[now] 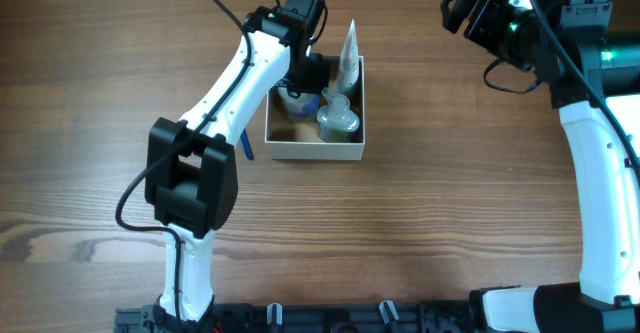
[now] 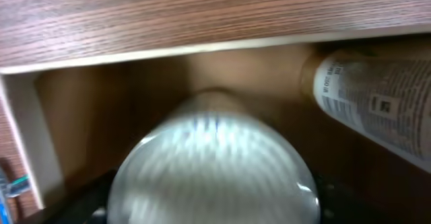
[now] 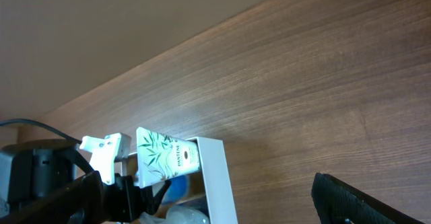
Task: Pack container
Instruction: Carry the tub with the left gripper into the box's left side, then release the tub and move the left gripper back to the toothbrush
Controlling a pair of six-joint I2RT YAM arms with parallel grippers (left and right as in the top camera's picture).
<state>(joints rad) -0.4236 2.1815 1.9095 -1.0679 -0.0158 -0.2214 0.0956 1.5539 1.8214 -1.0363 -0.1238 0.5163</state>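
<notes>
The container (image 1: 352,143) is a square box with white walls and a tan inside, at the table's middle. A white tube (image 1: 349,51) leans at its far right corner and a clear bottle (image 1: 336,119) lies beside it. My left gripper (image 1: 303,81) reaches down into the container's far left part. In the left wrist view a round silvery-topped jar (image 2: 212,170) fills the space between its jaws, whose tips are hidden. The printed tube (image 2: 377,106) lies to its right. My right gripper (image 1: 463,9) hangs open and holds nothing, well to the right of the container.
A small blue thing (image 1: 246,145) lies on the table against the container's left wall. In the right wrist view the container wall (image 3: 214,177) and the green-leaf tube (image 3: 161,158) show low at the left. Bare wooden table (image 1: 450,203) lies around the box.
</notes>
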